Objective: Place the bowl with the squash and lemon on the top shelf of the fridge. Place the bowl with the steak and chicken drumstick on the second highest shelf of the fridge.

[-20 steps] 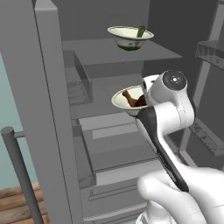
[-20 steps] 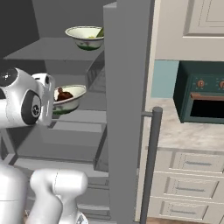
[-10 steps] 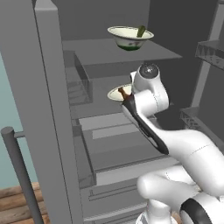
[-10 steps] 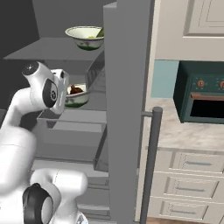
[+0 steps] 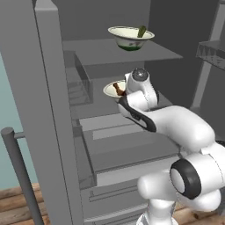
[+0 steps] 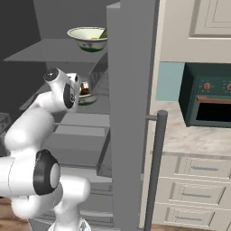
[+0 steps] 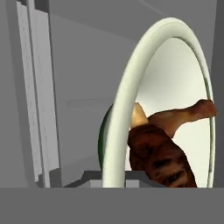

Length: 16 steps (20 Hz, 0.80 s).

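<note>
The bowl with the squash and lemon (image 5: 131, 38) (image 6: 88, 38) stands on the fridge's top shelf (image 5: 110, 53), the dark green squash (image 5: 141, 31) poking over its rim. One level lower, my gripper (image 5: 121, 94) is shut on the near rim of the bowl with the steak and chicken drumstick (image 5: 112, 89) (image 6: 86, 96), holding it inside the fridge (image 5: 52, 110) above the second shelf (image 5: 94, 110). In the hand view the cream rim (image 7: 121, 109) stands edge-on, with the steak (image 7: 159, 159) and the drumstick (image 7: 181, 117) inside. Whether the bowl touches the shelf I cannot tell.
The open fridge door (image 6: 131, 113) with its bar handle (image 6: 155, 171) stands right of the arm; door bins (image 5: 211, 48) hang at the right. Drawers (image 5: 127, 149) sit below the shelves. A teal oven (image 6: 207, 99) and cream cabinets (image 6: 198, 180) lie beyond.
The arm has stretched forward and carried the meat bowl deeper into the fridge, under the top shelf. The upper bowl has not moved.
</note>
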### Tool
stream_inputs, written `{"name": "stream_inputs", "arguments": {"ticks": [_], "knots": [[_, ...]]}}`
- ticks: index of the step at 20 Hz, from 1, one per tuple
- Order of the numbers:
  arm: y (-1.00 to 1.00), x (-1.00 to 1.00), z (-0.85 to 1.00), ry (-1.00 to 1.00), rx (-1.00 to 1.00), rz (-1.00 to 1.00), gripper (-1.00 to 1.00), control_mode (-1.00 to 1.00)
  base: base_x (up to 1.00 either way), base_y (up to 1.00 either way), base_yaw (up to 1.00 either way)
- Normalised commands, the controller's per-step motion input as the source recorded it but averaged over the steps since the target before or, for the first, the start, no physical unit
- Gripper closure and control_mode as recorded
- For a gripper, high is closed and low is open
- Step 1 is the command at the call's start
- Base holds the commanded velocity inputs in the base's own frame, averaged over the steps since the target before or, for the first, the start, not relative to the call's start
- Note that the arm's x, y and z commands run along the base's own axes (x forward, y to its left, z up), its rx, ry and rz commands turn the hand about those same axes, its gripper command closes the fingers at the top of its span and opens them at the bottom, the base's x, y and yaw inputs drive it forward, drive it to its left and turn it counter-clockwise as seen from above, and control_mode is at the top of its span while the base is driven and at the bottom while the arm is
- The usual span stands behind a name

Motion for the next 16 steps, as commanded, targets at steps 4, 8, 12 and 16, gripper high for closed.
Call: {"name": "stream_inputs", "arguments": {"ticks": [4, 8, 12, 16], "knots": [[0.0, 0.38, -0.26, 0.0, 0.03, 0.0, -1.0, -1.0, 0.0, 0.0, 0.0], [0.02, -0.4, 0.15, -0.04, 0.0, 0.0, -1.0, -1.0, 0.0, 0.0, 0.0], [0.13, -0.99, 0.41, -0.15, 0.0, 0.0, -1.0, -1.0, 0.0, 0.0, 0.0], [0.32, -1.0, 0.56, -0.05, 0.0, -0.01, -1.0, -1.0, 0.0, 0.0, 0.0]]}}
